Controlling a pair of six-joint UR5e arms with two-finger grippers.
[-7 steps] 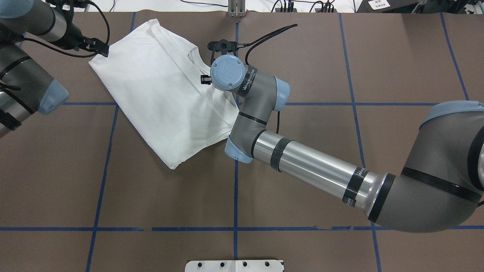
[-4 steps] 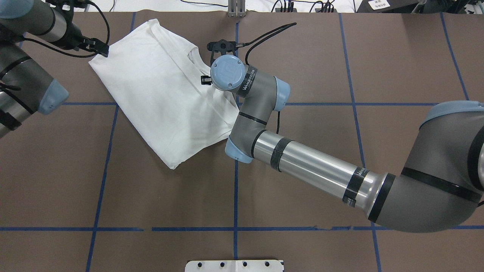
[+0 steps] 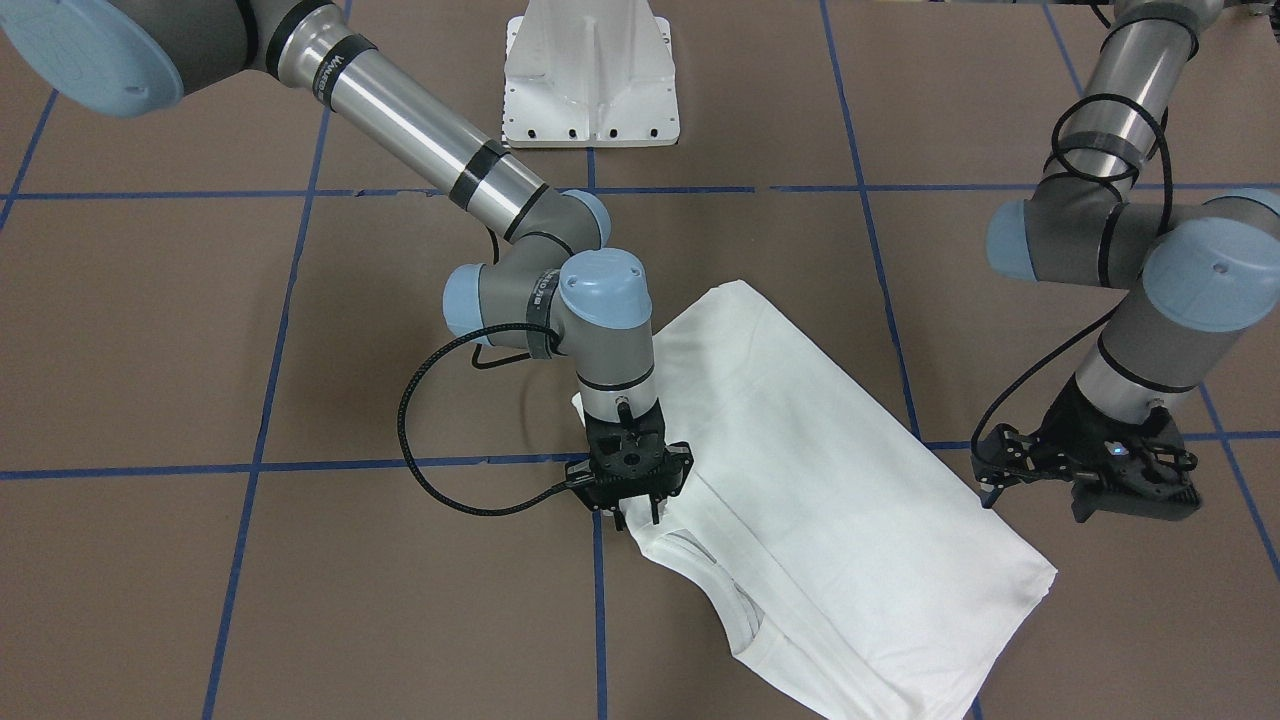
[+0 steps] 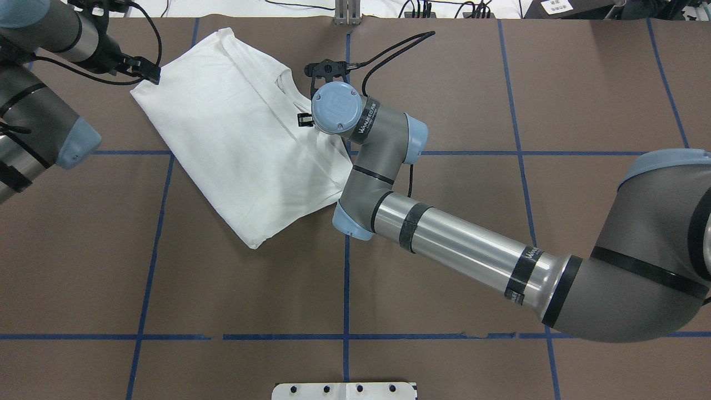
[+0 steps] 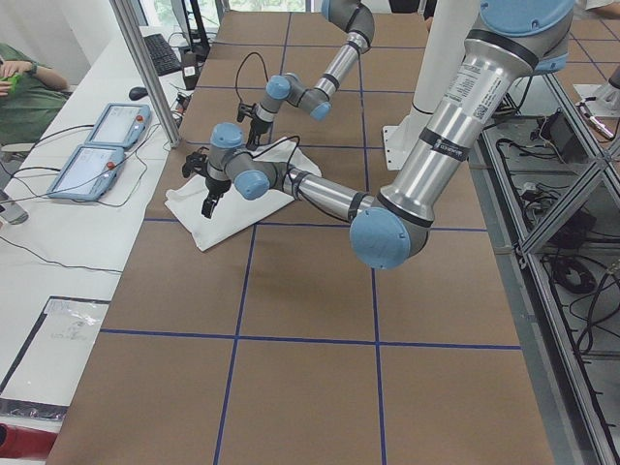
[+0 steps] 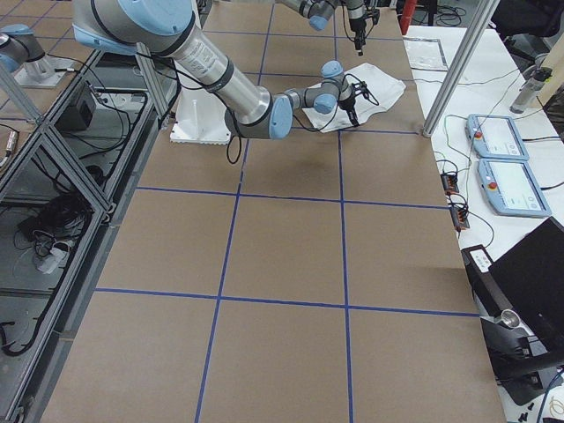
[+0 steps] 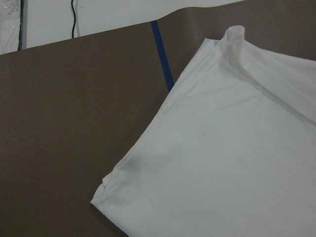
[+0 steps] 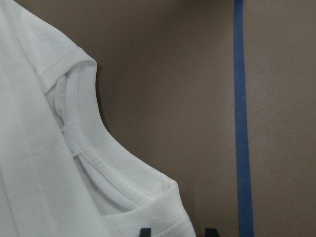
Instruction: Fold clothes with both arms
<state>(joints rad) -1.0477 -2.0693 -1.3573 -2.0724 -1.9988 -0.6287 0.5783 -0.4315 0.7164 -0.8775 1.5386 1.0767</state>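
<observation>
Overhead, right gripper (image 3: 636,518) straddles the shirt's (image 4: 233,139) 2 o'clock collar edge, jaws apart; left gripper (image 4: 149,74) hangs at its 10 o'clock corner, grip unclear.

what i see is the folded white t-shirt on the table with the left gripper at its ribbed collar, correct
Wrong gripper: the right gripper is at the ribbed collar of the folded white T-shirt, as the right wrist-mounted view shows.

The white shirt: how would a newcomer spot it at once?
In the overhead view, start at the brown table with blue tape lines, then look far left, between the silver-and-grey left arm and right arm. The folded white cloth shirt there is the only soft thing, with a ribbed round collar.
</observation>
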